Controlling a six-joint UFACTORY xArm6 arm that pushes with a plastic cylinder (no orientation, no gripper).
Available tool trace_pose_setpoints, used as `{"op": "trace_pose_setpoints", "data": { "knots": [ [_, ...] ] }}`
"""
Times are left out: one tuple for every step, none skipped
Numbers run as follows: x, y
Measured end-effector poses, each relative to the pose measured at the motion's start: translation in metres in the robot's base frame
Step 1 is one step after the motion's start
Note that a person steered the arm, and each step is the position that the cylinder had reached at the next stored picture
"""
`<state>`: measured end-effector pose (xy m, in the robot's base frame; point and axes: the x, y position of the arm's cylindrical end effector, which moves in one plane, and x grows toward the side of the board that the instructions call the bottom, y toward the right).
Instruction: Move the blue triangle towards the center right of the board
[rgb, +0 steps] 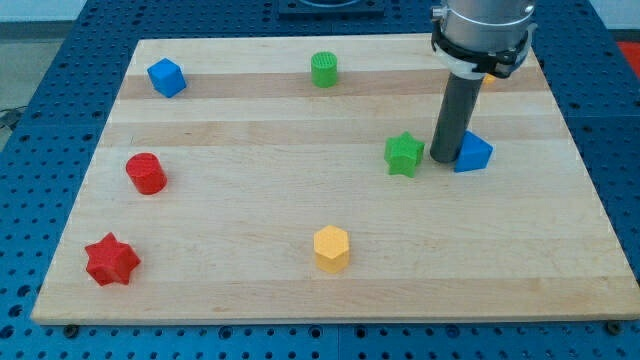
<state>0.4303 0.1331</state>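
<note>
The blue triangle (476, 152) lies on the wooden board (300, 270) at the view's centre right. My tip (443, 158) stands on the board touching the triangle's left side, between it and the green star (404, 154), which lies just left of the tip.
A blue cube (166, 77) lies at the top left. A green cylinder (324, 69) is at the top centre. A red cylinder (146, 173) is at the left. A red star (111, 260) is at the bottom left. A yellow hexagon (331, 248) is at the bottom centre.
</note>
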Motion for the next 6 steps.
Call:
{"op": "trace_pose_setpoints", "data": {
  "knots": [
    [0.007,0.004],
    [0.009,0.045],
    [0.009,0.045],
    [0.009,0.043],
    [-0.006,0.003],
    [-0.045,-0.001]
  ]
}}
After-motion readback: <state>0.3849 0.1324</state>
